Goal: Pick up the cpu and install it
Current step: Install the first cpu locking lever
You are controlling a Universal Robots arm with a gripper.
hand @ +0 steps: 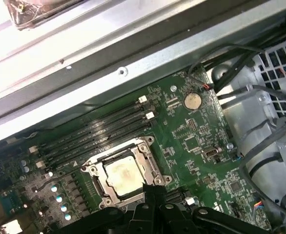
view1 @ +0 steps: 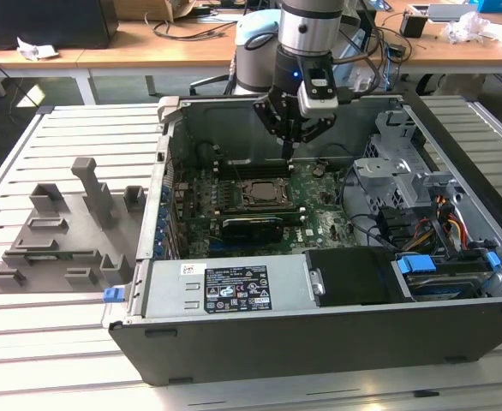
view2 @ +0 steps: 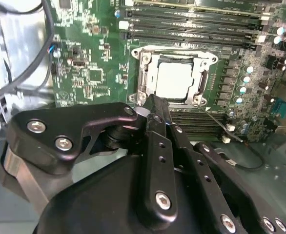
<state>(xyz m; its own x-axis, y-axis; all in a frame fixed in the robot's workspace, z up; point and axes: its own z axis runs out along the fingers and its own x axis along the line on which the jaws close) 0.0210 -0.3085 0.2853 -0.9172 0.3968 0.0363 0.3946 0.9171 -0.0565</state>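
Already the cpu (view2: 174, 79) is seated in the socket frame (view2: 148, 56) on the motherboard (hand: 196, 131). The gripper (view2: 154, 103) is held just beside it, fingers pressed together on nothing. Seating is best checked flat and square, with no corner proud.

arm (view1: 305, 30): silver-grey tube, pale-blue joint | claw (view1: 292, 137): black (silver screws)

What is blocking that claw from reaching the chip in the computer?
Nothing visible. The cpu already lies in its socket frame on the motherboard, top bare. The end effector hangs at the frame's edge, with open space between it and the chip.
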